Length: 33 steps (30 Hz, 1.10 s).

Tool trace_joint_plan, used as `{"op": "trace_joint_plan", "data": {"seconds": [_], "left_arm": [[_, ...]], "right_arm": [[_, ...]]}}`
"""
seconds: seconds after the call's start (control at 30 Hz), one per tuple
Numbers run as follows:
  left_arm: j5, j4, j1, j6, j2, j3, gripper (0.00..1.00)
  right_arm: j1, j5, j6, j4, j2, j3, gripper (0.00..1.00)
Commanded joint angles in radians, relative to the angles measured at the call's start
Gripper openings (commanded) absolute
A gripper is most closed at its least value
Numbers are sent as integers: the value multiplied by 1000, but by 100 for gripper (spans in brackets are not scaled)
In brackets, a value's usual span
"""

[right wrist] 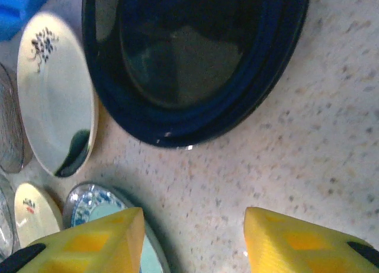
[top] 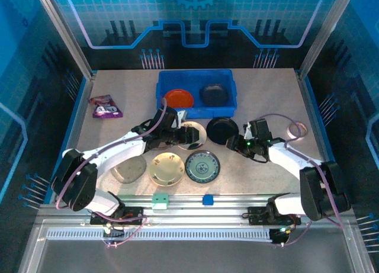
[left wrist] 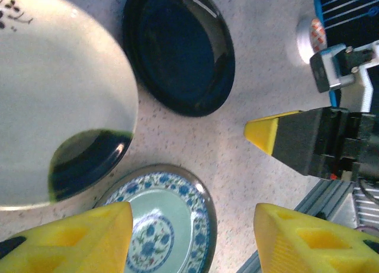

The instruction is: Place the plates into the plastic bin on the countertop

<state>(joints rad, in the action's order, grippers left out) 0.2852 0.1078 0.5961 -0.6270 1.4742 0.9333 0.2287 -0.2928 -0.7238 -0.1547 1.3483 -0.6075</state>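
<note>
Nearest the arm bases, three plates lie in a row on the speckled surface [top: 269, 95]: a brownish-grey plate [top: 129, 169], a cream plate [top: 166, 168] and a blue-green patterned plate [top: 202, 166]. Just beyond them, the left gripper [left wrist: 192, 237] hangs by the white plate [top: 190, 135] with a small dark sprig, its yellow fingers [left wrist: 89, 237] spread wide with nothing between them. The right gripper [right wrist: 192, 237] is low at the near edge of the black plate [top: 222, 130], its fingers [right wrist: 302, 240] also apart and empty over bare surface. The white and black plates sit side by side, near but not touching. A tape ring [top: 296, 129] lies off to the right. Farther back stands the blue bin [top: 195, 75], holding an orange-red plate [top: 179, 98] and a dark plate [top: 214, 94] abreast. A purple packet [top: 105, 106] lies at far left.
</note>
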Motion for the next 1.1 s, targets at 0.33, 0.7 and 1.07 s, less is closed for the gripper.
{"op": "trace_joint_plan", "data": {"seconds": [0.33,0.7,1.07], "left_arm": [[-16,-194,7,-43,138,32,57],[9,-185,8,-40,179,64,57],[1,-175,7,-33,184,73,57]], "right_arm": [[-122,-60,-100,264,167,-8,45],[-124,-73,-164,401,305,-4,30],[-130,-91,-235,486,396,-11,28]]}}
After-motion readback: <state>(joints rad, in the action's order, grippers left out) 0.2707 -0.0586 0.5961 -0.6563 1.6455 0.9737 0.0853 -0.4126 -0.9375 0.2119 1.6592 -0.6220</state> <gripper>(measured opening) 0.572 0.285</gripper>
